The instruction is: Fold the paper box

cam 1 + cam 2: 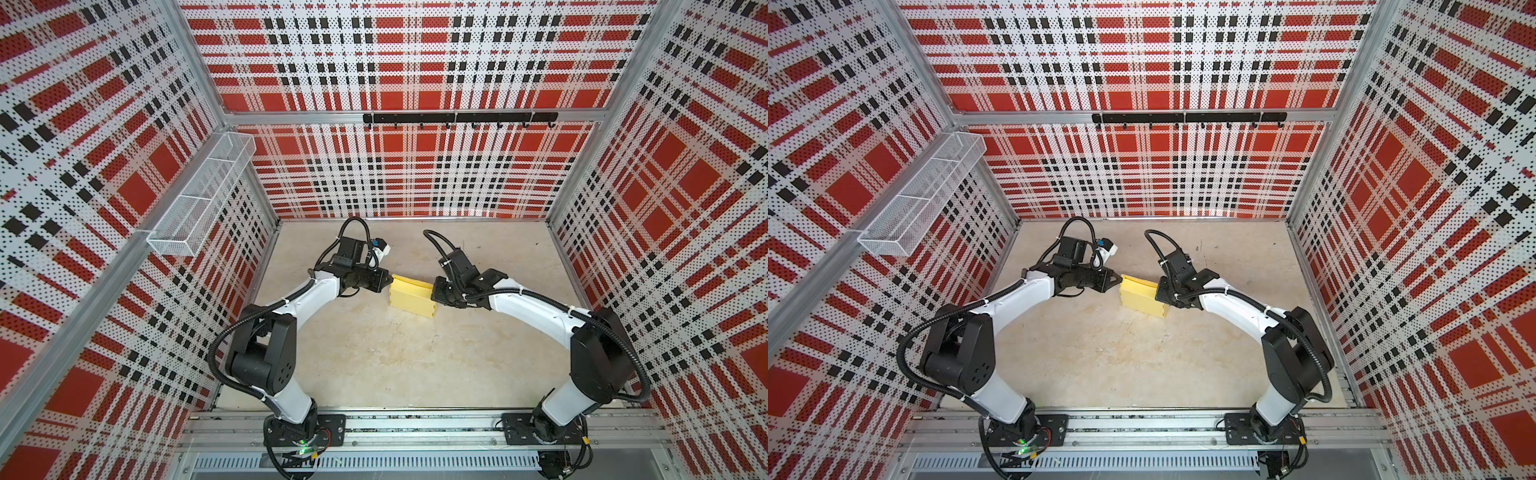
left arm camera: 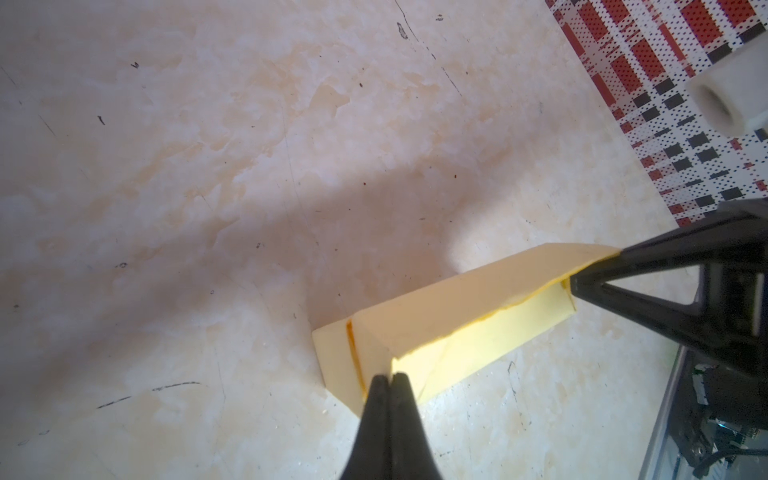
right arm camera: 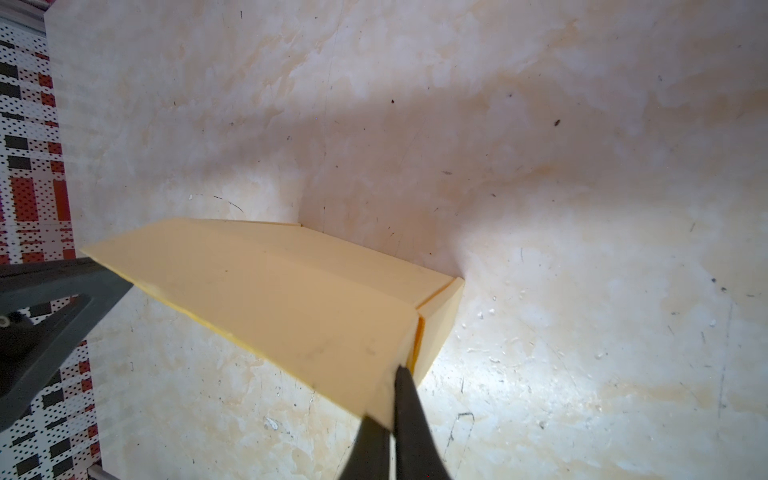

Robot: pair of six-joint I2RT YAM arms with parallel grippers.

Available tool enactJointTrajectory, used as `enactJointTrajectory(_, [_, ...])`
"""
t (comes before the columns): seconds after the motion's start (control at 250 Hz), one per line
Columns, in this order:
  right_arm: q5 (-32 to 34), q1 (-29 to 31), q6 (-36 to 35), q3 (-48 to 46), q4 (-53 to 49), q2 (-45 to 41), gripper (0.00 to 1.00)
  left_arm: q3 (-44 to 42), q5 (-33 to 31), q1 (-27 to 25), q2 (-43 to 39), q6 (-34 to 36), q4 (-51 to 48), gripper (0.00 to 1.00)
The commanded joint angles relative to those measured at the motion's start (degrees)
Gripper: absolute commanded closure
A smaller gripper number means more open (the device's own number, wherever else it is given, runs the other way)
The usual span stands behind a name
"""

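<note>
1. left gripper (image 2: 390, 376): jaws closed tight, pinching the lid flap at one end of the paper box (image 1: 413, 297).
2. right gripper (image 3: 387, 395): jaws closed, pinching the flap's opposite end.
3. paper box rests mid-table (image 1: 374, 353), between both grippers, flap tilted up.
4. wire basket (image 1: 199, 195) and hook rail (image 1: 459, 118) are on the walls, well apart from the box.

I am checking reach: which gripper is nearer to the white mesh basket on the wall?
Left. The left gripper pinches the end of the paper box that faces the mesh basket; the right gripper pinches the opposite end, farther from it.
</note>
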Motion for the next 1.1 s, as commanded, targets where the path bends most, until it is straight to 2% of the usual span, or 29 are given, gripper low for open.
enactJointTrajectory(0.0, [-1.53,0.39,0.70,-2.27,1.64,2.87,0.95,-0.94,1.35,-1.16,0.88,-0.34,-0.16,1.00])
enactJointTrajectory(0.212, [-0.65,0.48,0.41,-1.61,0.23,1.77,0.92,-1.45,1.10,-1.25,0.95,-0.25,0.39,1.00])
enactJointTrajectory(0.448, [-0.47,0.50,0.02,-1.97,-0.07,-2.26,0.78,-2.69,-0.75,-1.12,0.95,1.78,1.33,1.00])
enactJointTrajectory(0.584, [-0.64,0.53,0.01,-3.54,0.84,-4.62,0.67,-3.01,-1.33,-1.03,1.04,2.45,1.69,1.00])
enactJointTrajectory(0.908, [-1.44,-0.62,-2.02,-5.13,-1.29,-10.98,0.66,-3.23,-1.30,-0.72,1.04,2.41,2.07,1.00])
enactJointTrajectory(1.092, [-4.62,-2.66,-7.58,0.42,1.26,-10.37,0.66,-3.40,-1.03,-0.55,0.95,2.29,2.23,1.00])
